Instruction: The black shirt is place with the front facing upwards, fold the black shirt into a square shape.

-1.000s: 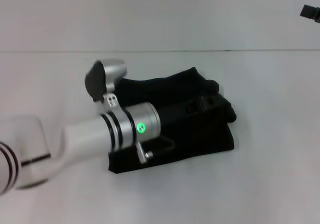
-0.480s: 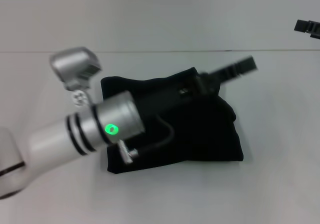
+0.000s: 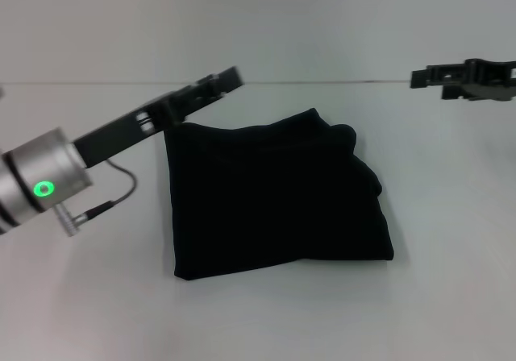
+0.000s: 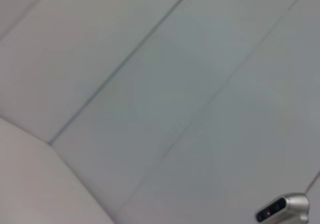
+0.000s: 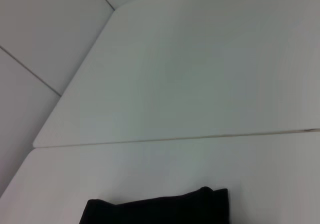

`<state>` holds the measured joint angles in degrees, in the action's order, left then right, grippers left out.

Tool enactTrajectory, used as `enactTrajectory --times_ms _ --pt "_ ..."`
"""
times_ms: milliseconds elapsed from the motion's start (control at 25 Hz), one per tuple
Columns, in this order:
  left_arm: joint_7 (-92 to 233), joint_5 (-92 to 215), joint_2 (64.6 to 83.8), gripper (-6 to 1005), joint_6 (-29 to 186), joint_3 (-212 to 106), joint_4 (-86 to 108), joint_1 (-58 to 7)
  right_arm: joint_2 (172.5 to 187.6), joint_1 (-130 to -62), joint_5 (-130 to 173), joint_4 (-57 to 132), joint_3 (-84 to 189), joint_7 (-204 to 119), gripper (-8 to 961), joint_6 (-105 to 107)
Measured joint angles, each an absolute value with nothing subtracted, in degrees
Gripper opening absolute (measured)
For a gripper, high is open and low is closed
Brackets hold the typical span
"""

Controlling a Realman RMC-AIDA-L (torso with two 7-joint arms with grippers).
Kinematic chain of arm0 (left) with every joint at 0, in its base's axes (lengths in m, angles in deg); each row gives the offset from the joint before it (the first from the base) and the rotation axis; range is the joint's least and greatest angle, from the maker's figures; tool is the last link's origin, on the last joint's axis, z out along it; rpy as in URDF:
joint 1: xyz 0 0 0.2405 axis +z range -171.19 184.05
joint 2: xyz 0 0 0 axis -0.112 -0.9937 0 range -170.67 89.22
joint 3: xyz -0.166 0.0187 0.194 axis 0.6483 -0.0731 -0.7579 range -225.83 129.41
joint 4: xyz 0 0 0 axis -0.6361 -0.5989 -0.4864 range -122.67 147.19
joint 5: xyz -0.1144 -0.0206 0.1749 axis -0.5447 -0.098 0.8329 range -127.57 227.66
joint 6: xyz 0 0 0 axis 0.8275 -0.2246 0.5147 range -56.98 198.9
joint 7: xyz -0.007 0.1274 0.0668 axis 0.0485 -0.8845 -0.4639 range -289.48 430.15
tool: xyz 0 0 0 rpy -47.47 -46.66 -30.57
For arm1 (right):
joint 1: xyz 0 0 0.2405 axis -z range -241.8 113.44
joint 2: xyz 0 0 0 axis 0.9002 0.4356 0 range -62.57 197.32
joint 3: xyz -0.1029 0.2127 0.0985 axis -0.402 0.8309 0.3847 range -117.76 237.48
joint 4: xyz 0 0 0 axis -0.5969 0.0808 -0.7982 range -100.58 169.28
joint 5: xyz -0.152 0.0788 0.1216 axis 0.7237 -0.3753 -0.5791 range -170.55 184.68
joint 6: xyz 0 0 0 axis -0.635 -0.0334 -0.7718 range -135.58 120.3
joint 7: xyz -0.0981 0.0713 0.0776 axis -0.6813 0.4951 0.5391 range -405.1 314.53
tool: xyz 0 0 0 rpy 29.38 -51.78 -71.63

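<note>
So from the head cam I've got the black shirt (image 3: 274, 196) lying folded into a rough square-ish bundle in the middle of the white table (image 3: 451, 296), a bit lumpy along its right edge. My left gripper (image 3: 226, 79) is up off the fabric, reaching out past the shirt's far-left corner, not touching it. Can't tell from here how its fingers are set. The right gripper (image 3: 419, 76) is way over on the right, hanging well apart from the shirt and above the table's far edge, and same deal, I can't make out its fingers. Right wrist cam catches just the top strip of the shirt (image 5: 160, 211) low in its view. Left wrist cam shows pale wall panels and a bit of silver robot arm in the bottom-right corner.
</note>
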<state>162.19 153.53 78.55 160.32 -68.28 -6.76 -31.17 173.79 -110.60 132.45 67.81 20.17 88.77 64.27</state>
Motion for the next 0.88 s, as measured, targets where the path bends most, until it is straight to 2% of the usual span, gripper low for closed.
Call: enactTrajectory --times_ms 80,160,240,440,560,760,880 --pt "161.8 153.4 78.05 933 160.3 -68.3 -7.8 -30.1 174.57 -112.0 132.5 65.7 19.5 88.9 896 61.8" --pt "161.4 153.7 77.63 933 160.6 -69.0 -9.2 -29.0 175.60 -114.1 132.6 61.7 18.0 88.9 896 56.4" --pt "160.9 153.9 77.13 933 161.2 -70.7 -10.1 -27.9 175.96 -114.6 132.6 60.3 17.4 88.9 896 54.4" --pt "156.5 154.1 76.20 932 163.5 -74.9 -11.0 -26.3 178.43 -116.5 132.7 56.1 14.6 88.8 895 46.0" --pt "153.8 155.4 75.80 932 164.4 -77.6 -11.7 -26.1 179.30 -116.8 132.6 54.6 13.9 89.1 895 43.7" --pt "151.0 156.8 75.77 932 164.5 -80.9 -13.0 -26.0 180.33 -116.5 131.9 52.6 14.7 89.2 895 41.5" --pt "150.0 156.9 76.00 932 164.2 -81.3 -13.1 -26.1 181.45 -115.9 130.3 52.0 15.5 88.6 895 39.9"
